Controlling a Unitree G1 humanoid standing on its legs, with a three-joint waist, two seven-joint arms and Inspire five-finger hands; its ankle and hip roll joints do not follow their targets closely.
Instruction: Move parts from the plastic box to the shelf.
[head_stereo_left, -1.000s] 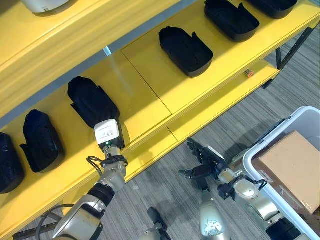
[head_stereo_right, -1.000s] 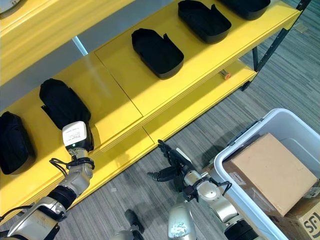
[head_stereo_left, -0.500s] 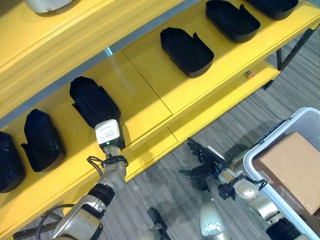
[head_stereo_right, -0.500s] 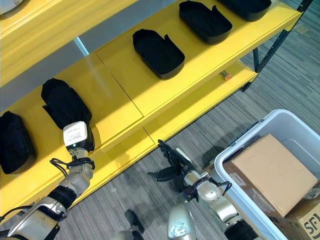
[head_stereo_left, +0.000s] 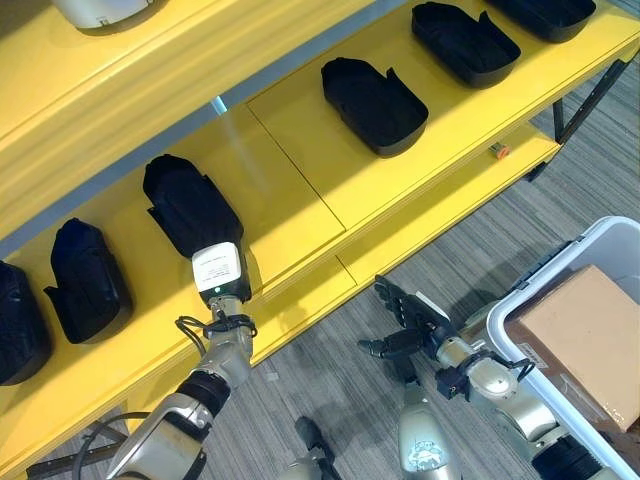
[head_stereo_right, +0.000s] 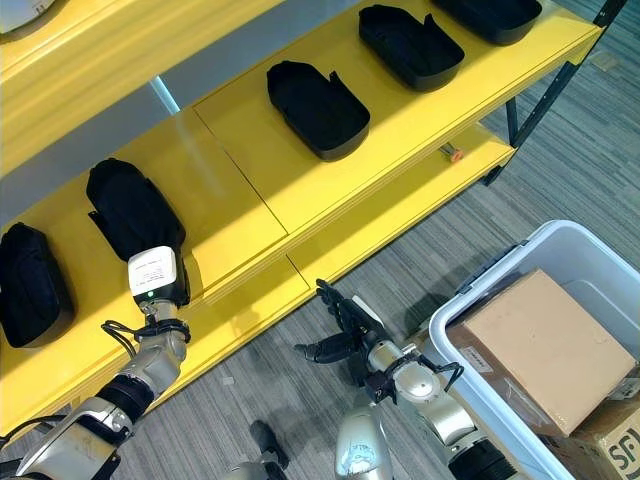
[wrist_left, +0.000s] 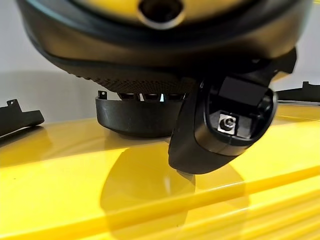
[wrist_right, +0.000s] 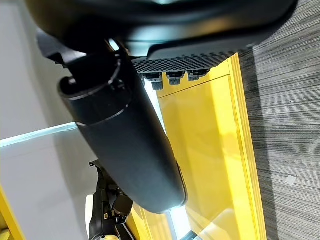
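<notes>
On the yellow shelf (head_stereo_left: 290, 190) lies a row of black moulded parts. My left hand (head_stereo_left: 220, 272), with a white cover on its back, reaches onto the shelf at the near end of one black part (head_stereo_left: 188, 203). In the left wrist view that part (wrist_left: 130, 117) rests on the shelf past the thumb (wrist_left: 220, 125), which stands clear of it; the fingers look straight. My right hand (head_stereo_left: 410, 320) hovers open over the floor, between the shelf and the plastic box (head_stereo_left: 520, 290). It holds nothing.
Other black parts (head_stereo_left: 372, 103) (head_stereo_left: 463, 40) (head_stereo_left: 85, 280) lie along the same shelf. A cardboard box (head_stereo_left: 585, 335) sits in the plastic box at the right. A small orange thing (head_stereo_left: 497, 150) lies on the lower ledge. Grey carpet spreads between shelf and box.
The whole picture has shifted slightly, so the camera moved. Neither hand nor any part has visibly changed.
</notes>
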